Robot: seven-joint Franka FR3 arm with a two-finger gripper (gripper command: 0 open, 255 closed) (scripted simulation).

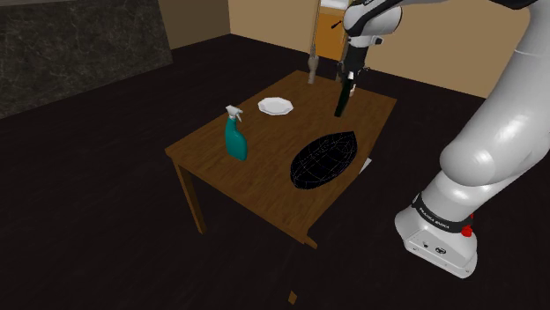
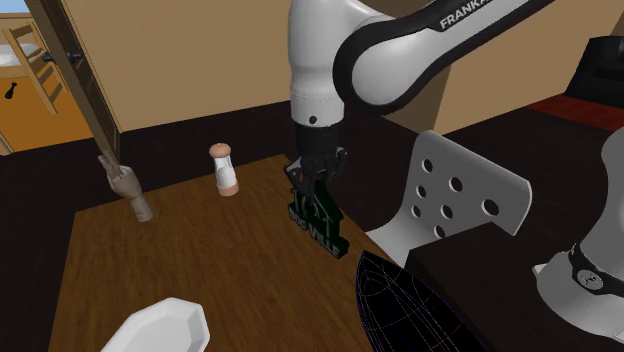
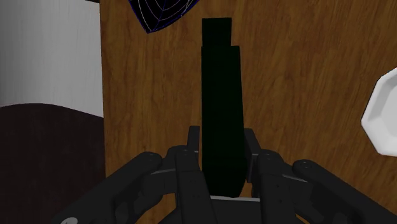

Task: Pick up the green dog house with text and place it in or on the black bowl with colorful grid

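We see the gripper clenched on the green dog house, its fingers pressing both flat sides near the roof. The house hangs upright over the far part of the wooden table. Its base is clear of the wood. It is a thin, dark green slab with a house outline and pale block letters on its face; from the wrist it reads as a narrow, near-black strip.

The black bowl sits near it on the stand-side part of the table. It is a wide, shallow oval with thin coloured grid lines, and bare wood grain lies between the two. A white panel with round holes rises just beside the bowl.

Other things stand well apart from the house:
- A white octagonal plate.
- A teal spray bottle with a white trigger, near the table's edge on the shoulder view's left.
- A small shaker with a pale cap.
- A wooden mannequin hand at the back.

The floor is dark and the walls are tan.
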